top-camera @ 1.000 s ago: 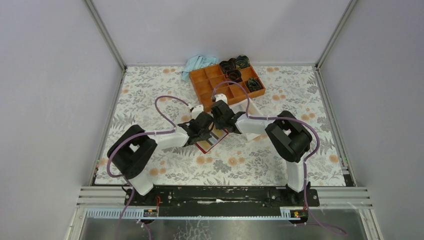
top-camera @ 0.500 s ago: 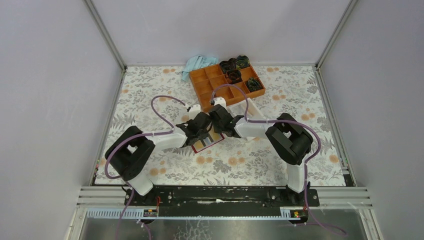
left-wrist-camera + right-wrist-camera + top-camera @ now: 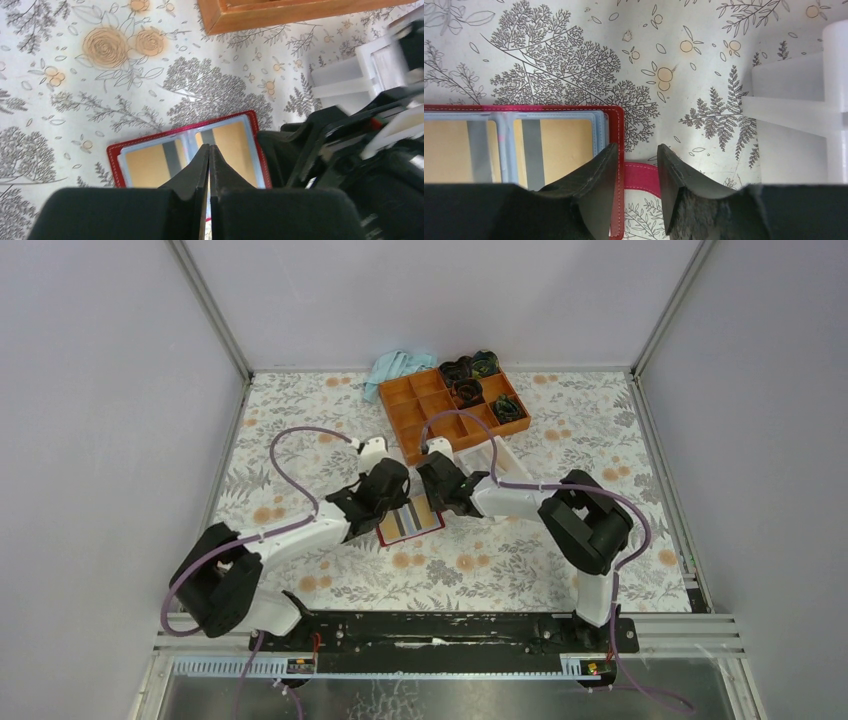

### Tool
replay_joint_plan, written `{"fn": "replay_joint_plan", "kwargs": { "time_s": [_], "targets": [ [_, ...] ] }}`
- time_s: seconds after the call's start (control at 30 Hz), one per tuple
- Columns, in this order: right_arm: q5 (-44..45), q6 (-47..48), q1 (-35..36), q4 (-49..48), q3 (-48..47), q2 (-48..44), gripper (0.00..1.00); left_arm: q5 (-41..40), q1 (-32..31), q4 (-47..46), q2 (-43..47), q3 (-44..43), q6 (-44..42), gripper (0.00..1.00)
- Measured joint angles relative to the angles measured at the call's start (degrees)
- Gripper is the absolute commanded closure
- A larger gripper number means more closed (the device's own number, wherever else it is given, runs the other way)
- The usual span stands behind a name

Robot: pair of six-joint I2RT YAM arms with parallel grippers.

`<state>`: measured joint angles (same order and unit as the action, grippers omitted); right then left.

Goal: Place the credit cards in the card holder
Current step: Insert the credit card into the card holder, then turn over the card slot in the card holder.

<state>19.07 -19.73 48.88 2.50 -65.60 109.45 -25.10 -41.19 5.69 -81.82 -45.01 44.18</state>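
The card holder (image 3: 412, 521) lies opened flat on the flowered table cover (image 3: 300, 430), mid-table between my two wrists, with its clear inner pockets facing up. Two tan-gold credit cards (image 3: 232, 147) sit in those pockets, one on each side of the fold, each crossed by a grey stripe. The holder's long axis runs across the table from my left arm towards my right, a little skewed, so each arm has one end of it. My left gripper (image 3: 209, 150) has its fingers pressed together with nothing between them, and it hangs over the far left part of the holder. My right gripper (image 3: 636, 148) is at the other end, its fingers a narrow gap apart, straddling the red border where the snap tab (image 3: 640, 179) sticks out. From the wrist view I cannot tell whether they touch the tab or only hover above it. I judge my right arm the better placed for folding the holder over, since the tab lies directly under it. Just beyond my right wrist stands the whitish clear box (image 3: 480, 455), and further back are the orange compartment tray (image 3: 404, 397) and a blue cloth (image 3: 395, 367).
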Motion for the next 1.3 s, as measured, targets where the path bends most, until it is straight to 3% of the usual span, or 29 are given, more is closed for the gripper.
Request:
{"fn": "replay_joint_plan", "kwargs": {
  "time_s": [0.47, 1.3],
  "targets": [
    [-0.28, -0.24, 0.48, -1.86, 2.43, -6.40, 0.57, 0.61, -0.13, 2.95, 10.23, 14.34, 6.01, 0.98],
    [-6.34, -6.78, 2.89, -2.36, 4.33, -3.30, 0.56, 2.23, -1.20, 1.84, 5.60, 14.80, 7.78, 0.99]
  ]
}}
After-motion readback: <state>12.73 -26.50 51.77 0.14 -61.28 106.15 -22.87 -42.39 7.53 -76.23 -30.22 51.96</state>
